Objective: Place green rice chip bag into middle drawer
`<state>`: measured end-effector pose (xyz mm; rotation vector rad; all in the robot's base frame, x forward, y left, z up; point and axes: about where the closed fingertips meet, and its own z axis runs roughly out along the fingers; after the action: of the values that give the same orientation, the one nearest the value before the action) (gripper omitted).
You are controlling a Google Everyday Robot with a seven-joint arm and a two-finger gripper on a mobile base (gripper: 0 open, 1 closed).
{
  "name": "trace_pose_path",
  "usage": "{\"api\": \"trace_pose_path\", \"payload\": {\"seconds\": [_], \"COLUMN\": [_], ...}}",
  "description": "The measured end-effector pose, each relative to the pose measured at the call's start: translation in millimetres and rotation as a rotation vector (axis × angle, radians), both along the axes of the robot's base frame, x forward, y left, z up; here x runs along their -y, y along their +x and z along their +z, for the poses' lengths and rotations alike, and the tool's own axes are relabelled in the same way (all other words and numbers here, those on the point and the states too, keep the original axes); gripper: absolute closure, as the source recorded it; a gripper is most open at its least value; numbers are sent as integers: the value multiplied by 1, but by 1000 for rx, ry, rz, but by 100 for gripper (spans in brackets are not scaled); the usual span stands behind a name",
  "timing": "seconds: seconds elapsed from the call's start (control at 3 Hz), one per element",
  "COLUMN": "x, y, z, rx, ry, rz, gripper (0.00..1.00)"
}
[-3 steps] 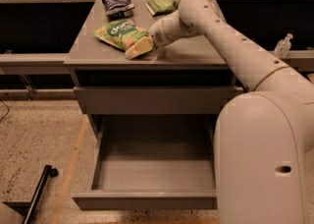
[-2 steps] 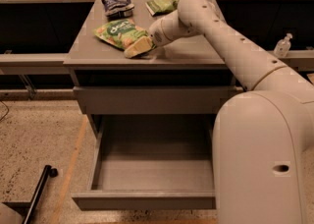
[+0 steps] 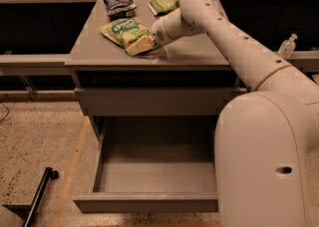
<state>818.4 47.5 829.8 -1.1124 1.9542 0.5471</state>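
Now: claw point(image 3: 141, 46) at green rice chip bag point(image 3: 121, 29) corner, wht txt illegible.

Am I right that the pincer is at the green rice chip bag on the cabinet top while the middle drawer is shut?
No: the camera view shows the middle drawer pulled open; the pincer is at the green rice chip bag.

Upper centre, the smooth plastic gripper point(image 3: 141, 46) is sitting against the glossy green rice chip bag point(image 3: 122, 29); the middle drawer point(image 3: 147, 203) is looking matt.
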Motion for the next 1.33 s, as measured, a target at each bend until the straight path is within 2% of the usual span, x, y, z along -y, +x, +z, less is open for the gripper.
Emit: {"api": "trace_pose_path", "payload": {"seconds": [0.33, 0.67, 1.33], "x": [0, 0, 6], "y": [0, 0, -55], "z": [0, 1, 62], "rx": [0, 0, 122], "ry": [0, 0, -9], "rz": [0, 0, 94], "gripper": [100, 100, 100]}}
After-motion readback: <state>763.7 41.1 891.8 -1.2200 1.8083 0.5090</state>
